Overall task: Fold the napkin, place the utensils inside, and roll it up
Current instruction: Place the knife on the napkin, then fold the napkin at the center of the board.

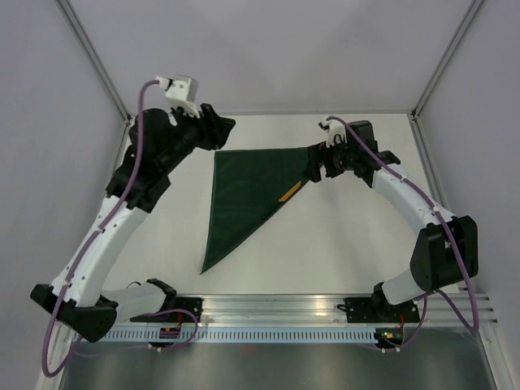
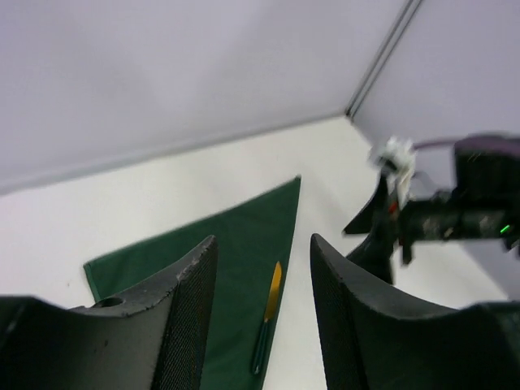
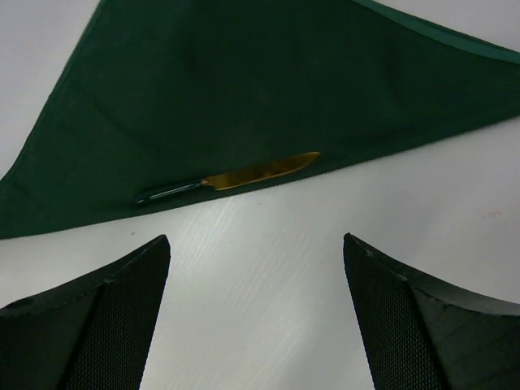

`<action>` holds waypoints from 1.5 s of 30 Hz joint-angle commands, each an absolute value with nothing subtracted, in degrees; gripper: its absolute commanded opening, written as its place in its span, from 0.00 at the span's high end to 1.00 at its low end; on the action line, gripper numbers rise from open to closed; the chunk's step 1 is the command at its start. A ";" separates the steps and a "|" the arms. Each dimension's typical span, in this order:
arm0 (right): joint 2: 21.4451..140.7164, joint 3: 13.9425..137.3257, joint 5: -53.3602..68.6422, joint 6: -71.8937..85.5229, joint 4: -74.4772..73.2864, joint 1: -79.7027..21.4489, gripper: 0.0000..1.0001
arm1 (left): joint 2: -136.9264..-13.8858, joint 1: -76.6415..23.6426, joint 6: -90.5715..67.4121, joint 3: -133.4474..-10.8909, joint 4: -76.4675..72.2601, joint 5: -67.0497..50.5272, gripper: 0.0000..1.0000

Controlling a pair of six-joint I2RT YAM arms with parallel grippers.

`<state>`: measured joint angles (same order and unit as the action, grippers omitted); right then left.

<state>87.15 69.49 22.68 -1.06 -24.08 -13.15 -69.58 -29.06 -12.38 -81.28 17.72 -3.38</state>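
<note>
The dark green napkin [image 1: 244, 191] lies flat on the white table, folded into a triangle whose long point reaches toward the near edge. One utensil [image 1: 290, 192], a small knife with a gold blade and a dark handle, rests along the napkin's diagonal edge [image 3: 244, 176] [image 2: 272, 296]. My left gripper [image 1: 223, 130] hovers by the napkin's far left corner [image 2: 244, 244], with its jaws [image 2: 262, 244] apart and nothing between them. My right gripper [image 1: 318, 162] is at the napkin's far right corner, wide open [image 3: 256, 240] over bare table just short of the knife and the napkin [image 3: 244, 89].
Pale enclosure walls with metal corner posts [image 1: 93, 57] close in the back and both sides. An aluminium rail [image 1: 325, 313] carrying the arm bases runs along the near edge. The right arm's wrist [image 2: 439, 211] shows in the left wrist view.
</note>
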 commanded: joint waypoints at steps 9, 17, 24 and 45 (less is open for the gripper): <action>90.08 70.04 8.79 -6.68 -13.89 -50.95 0.08 | -57.84 -27.69 -15.47 -97.64 31.63 2.99 0.34; 102.03 76.02 2.12 -8.79 -11.87 -70.29 0.16 | -52.74 -27.69 -13.71 -96.42 35.59 6.85 0.32; 107.84 81.03 -2.27 -10.19 -11.95 -77.25 0.25 | -51.94 -27.69 -12.74 -96.15 37.70 7.82 0.32; 119.35 85.16 -13.62 -13.89 -9.14 -81.21 0.38 | -51.50 -27.69 -12.22 -96.15 40.34 5.98 0.33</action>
